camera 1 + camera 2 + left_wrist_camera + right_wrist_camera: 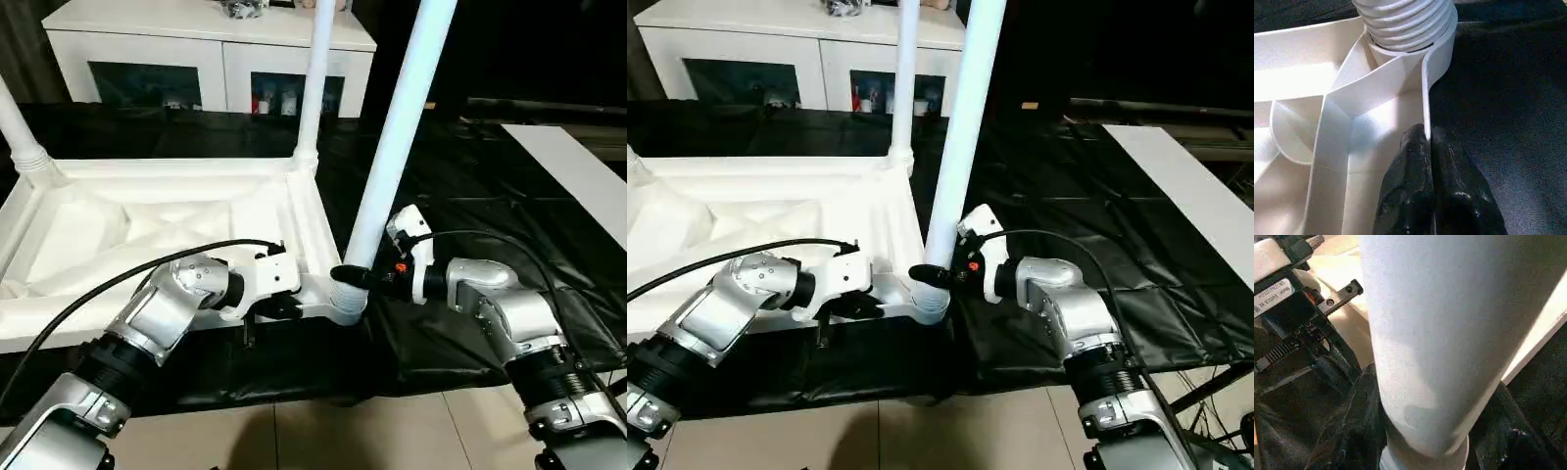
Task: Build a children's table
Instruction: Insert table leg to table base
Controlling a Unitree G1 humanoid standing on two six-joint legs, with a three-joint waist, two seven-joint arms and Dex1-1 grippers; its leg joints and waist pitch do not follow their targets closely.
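While the left claw is pinching the upturned table top's near wall just beside the corner socket, the right claw is gripping the leg low down, right above that socket. Rising and leaning slightly rightward, the leg's long axis is not lining up squarely yet. Being nearer, the right arm is probably steering it. White, ribbed underneath, the table is lying on black sheeting with two legs already standing.
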